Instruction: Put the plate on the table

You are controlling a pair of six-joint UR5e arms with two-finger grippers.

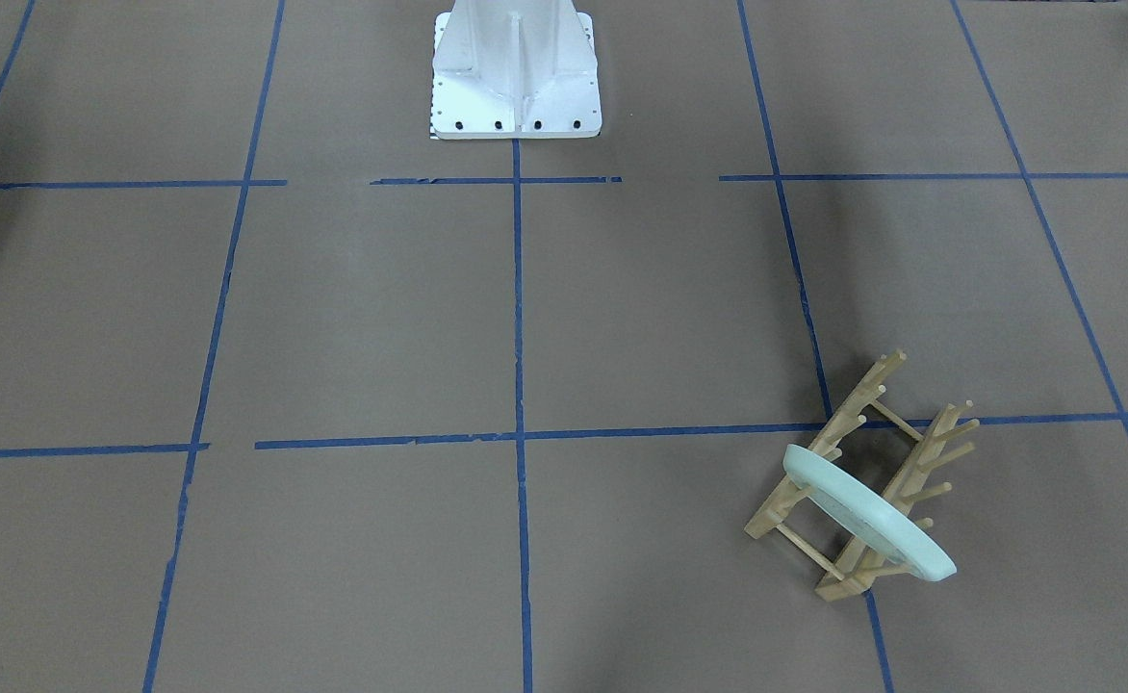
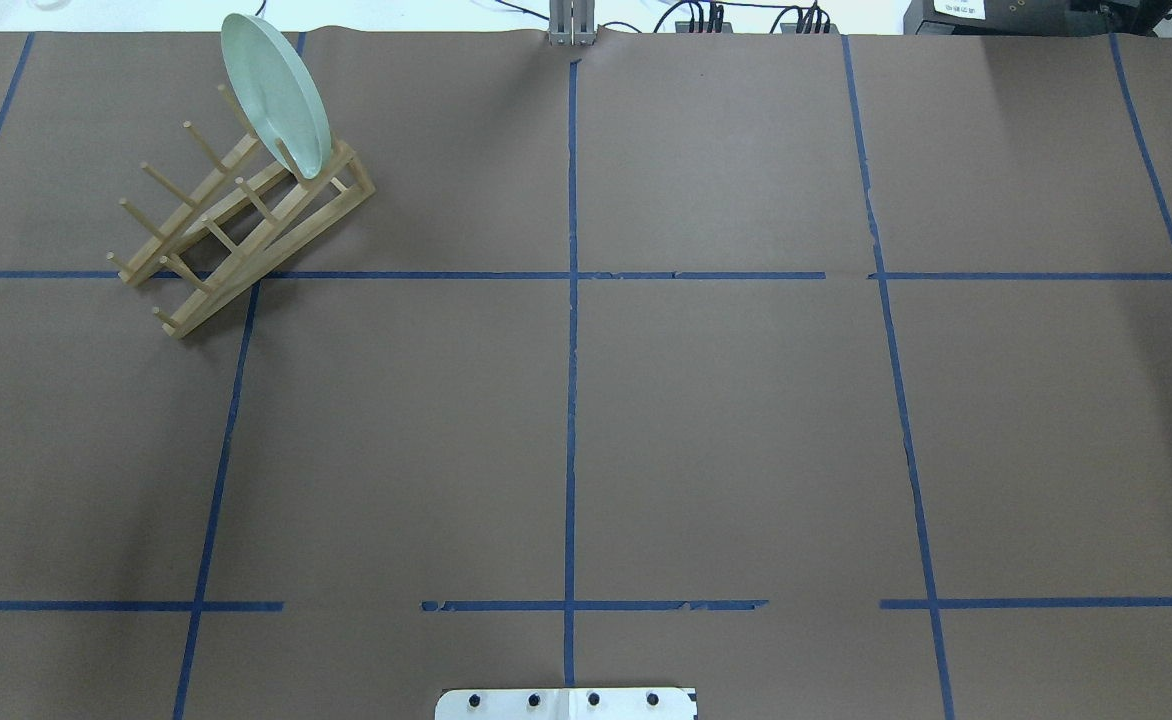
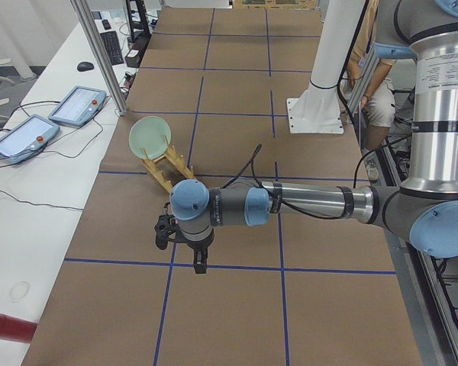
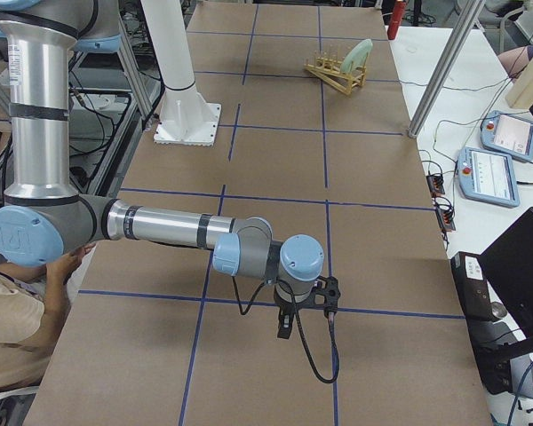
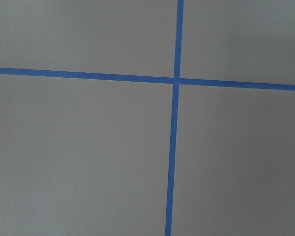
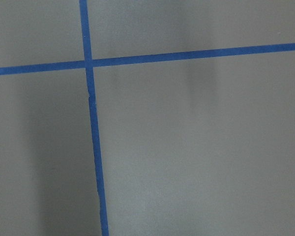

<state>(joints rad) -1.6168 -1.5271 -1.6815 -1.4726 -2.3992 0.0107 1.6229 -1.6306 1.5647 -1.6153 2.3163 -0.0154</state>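
The pale mint-green plate (image 1: 867,515) stands on edge in the end slot of the light wooden peg rack (image 1: 920,462), tilted against the pegs. In the overhead view the plate (image 2: 276,95) and rack (image 2: 246,215) are at the far left of the brown table (image 2: 726,420). My left gripper (image 3: 201,263) hangs over the table well short of the plate (image 3: 150,137); I cannot tell if it is open. My right gripper (image 4: 284,327) hangs far from the plate (image 4: 360,53); I cannot tell its state either. Both wrist views show only taped paper.
The white robot base (image 1: 516,72) stands at the table's middle edge. Teach pendants (image 3: 76,103) lie on the white side table beyond the plate's end. A metal post (image 3: 99,53) stands near the rack. A person (image 4: 18,337) sits by the robot's side.
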